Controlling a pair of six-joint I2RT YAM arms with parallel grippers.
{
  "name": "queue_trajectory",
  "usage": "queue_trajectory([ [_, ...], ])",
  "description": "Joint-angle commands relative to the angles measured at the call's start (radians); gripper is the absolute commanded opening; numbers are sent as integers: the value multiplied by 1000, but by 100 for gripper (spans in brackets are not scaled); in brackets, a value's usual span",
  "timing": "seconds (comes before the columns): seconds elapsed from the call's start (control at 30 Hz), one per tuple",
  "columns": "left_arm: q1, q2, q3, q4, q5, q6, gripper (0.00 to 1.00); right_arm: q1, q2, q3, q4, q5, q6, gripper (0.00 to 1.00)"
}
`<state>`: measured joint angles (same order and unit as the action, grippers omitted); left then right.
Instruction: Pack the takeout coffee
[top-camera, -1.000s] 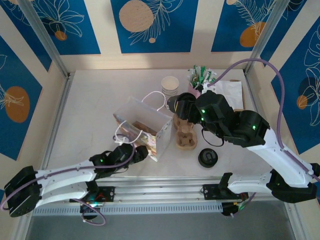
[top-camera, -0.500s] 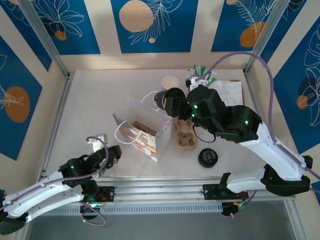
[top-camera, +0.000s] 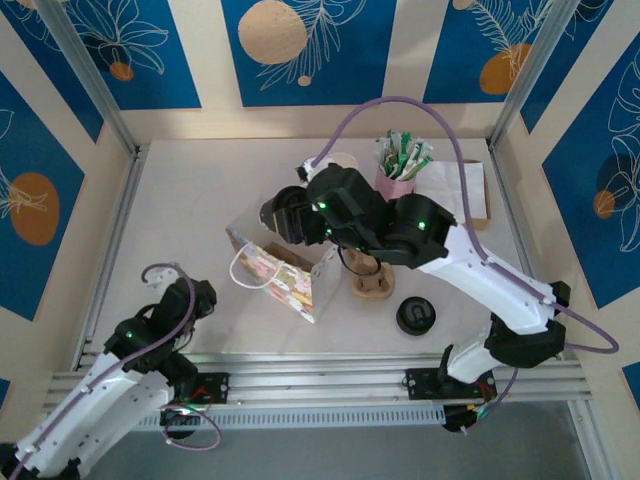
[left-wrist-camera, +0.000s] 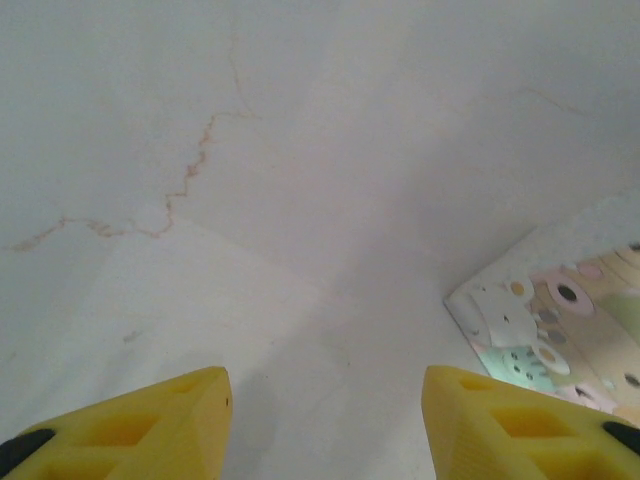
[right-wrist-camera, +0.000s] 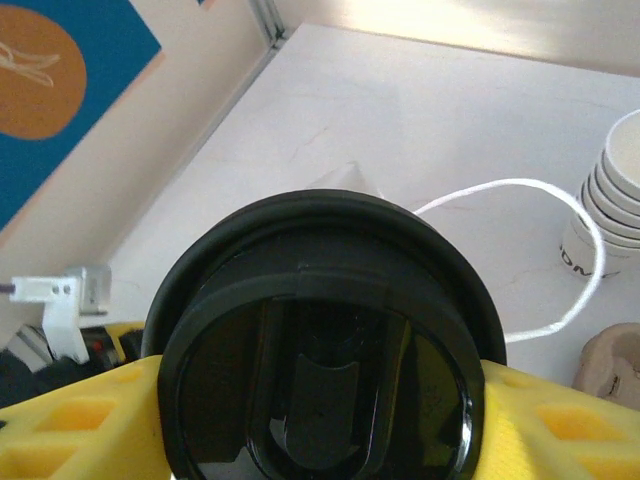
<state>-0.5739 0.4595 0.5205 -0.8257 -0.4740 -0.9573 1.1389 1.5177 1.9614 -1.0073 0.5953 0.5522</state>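
Note:
The takeout coffee (right-wrist-camera: 318, 352), a cup under a round black lid, sits between the yellow fingers of my right gripper (right-wrist-camera: 320, 410), which is shut on it. In the top view that gripper (top-camera: 284, 216) holds the cup above the open mouth of the patterned gift bag (top-camera: 287, 283) with white string handles. My left gripper (top-camera: 196, 297) is at the near left, apart from the bag. In its wrist view the left gripper (left-wrist-camera: 325, 425) stands open over bare table, and the bag's corner (left-wrist-camera: 560, 325) lies to the right.
A brown cardboard carrier (top-camera: 372, 283) stands right of the bag, with a loose black lid (top-camera: 415, 316) near it. A stack of lidless cups (right-wrist-camera: 612, 195) stands behind, and a pink cup of sachets (top-camera: 400, 168) and napkins (top-camera: 470, 190) are at the back right.
My right arm has carried the lidded cup left, from over the carrier to over the bag. My left arm has drawn back from the bag's near edge to the near left.

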Motion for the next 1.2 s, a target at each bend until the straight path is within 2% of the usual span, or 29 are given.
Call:
queue_trajectory([
  [0.0, 136, 54, -16, 133, 248, 98, 55, -5, 36, 55, -55, -53, -103, 61],
  [0.1, 271, 157, 2, 214, 371, 163, 55, -26, 80, 97, -113, -76, -146, 61],
  [0.2, 382, 227, 22, 288, 450, 201, 55, -39, 99, 106, -131, -117, -210, 61],
  [0.27, 435, 266, 23, 350, 502, 220, 55, -49, 103, 92, -126, -152, -254, 61],
  [0.4, 527, 427, 46, 480, 689, 244, 55, -62, 120, 80, -129, -185, -331, 61],
  [0.6, 531, 613, 61, 714, 840, 241, 57, -70, 162, 88, -154, -224, -444, 61],
  [0.8, 523, 751, 81, 843, 937, 273, 57, -93, 190, 90, -177, -264, -510, 61],
  [1.17, 488, 888, 92, 977, 991, 294, 61, -150, 229, 104, -237, -350, -593, 59],
])
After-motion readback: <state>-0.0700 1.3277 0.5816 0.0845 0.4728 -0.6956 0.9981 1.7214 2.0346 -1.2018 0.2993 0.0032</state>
